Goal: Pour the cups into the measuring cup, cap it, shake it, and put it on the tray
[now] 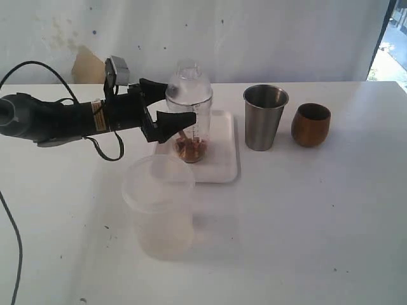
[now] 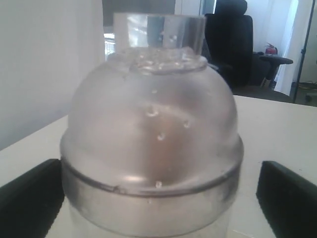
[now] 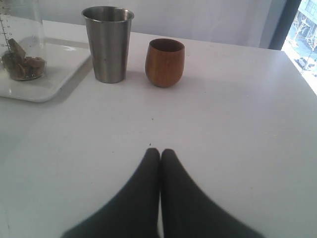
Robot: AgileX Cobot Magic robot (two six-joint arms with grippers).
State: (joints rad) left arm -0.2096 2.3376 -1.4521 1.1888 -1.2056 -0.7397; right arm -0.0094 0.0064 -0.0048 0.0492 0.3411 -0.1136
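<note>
The measuring cup (image 1: 189, 124) stands upright on the tray (image 1: 222, 168), just left of centre in the exterior view. The cap (image 1: 188, 82) is seated and brown pieces lie in the bottom. The left gripper (image 1: 178, 101) brackets it from the left of the frame, jaws released and spread wide to either side, neither visibly pressing the plastic.

The step in hand looks like the let-go after placing. To do it well, the arm should back straight out toward the left edge of the frame. Both jaws should stay off the wall so the tall cup is not tipped, and the arm should clear the frosted tub (image 1: 159, 206) at lower centre.

The right gripper (image 3: 160, 153) is clenched on nothing, well above the counter (image 3: 237, 148).

Graduations run down the cup's side, but their figures are too small to read. A sticker (image 1: 96, 115) on the left arm is illegible, and no brand shows.
</note>
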